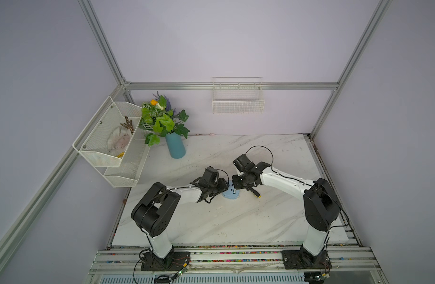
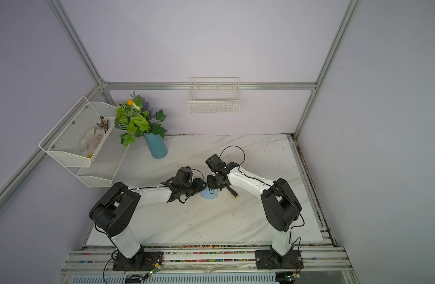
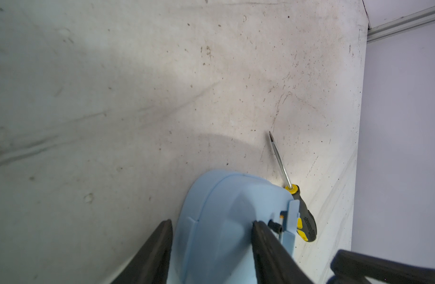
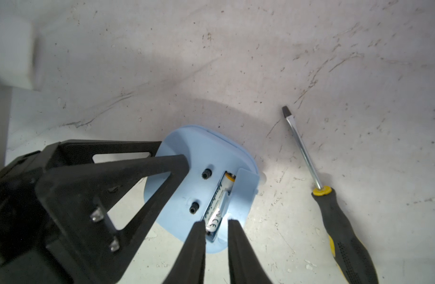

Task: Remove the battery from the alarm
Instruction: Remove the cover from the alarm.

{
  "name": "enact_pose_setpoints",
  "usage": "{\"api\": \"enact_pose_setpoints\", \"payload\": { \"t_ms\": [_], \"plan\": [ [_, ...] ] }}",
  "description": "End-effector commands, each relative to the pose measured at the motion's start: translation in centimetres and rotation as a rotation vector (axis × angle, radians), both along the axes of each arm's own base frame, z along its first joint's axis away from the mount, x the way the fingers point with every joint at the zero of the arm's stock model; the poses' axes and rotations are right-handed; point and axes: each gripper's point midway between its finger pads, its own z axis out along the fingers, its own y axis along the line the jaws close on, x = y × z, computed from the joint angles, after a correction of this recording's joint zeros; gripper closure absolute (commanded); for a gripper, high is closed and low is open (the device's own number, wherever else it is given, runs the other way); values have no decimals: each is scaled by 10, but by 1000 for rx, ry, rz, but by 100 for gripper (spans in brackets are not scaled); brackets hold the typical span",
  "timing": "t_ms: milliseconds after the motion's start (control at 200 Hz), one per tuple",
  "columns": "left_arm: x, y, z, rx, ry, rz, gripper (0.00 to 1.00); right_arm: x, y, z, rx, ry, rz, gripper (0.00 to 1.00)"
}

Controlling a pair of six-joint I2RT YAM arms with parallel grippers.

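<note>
While the battery (image 4: 215,204) lies in the open back of the alarm (image 4: 199,147), long axis roughly 1-to-7 o'clock from above, our right tool (image 4: 216,222), narrow, straddles its 7 o'clock end; our left tool (image 3: 211,222) spans the alarm, wide.

Lilac walls (image 1: 211,37) edged with aluminium rails (image 1: 231,86), a white wire basket (image 1: 238,103) hanging above the scuffed marble surface (image 1: 211,221).

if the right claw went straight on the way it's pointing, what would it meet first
Most likely the battery, lying exposed in the open back of the alarm; the right claw straddles its near end.
</note>
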Motion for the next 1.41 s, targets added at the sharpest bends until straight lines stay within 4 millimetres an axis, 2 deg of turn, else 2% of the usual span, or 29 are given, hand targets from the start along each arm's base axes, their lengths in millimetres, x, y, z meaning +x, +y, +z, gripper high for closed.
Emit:
{"api": "enact_pose_setpoints", "payload": {
  "t_ms": [0,775,1400],
  "plan": [
    [-53,24,-60,143,218,-28,45,2,0,-6,-36,8,-10,76],
    [-56,24,-66,143,226,-29,45,2,6,-21,-81,25,-6,77],
    [-57,24,-67,138,228,-25,45,1,0,-30,-139,23,-12,81]
  ]
}}
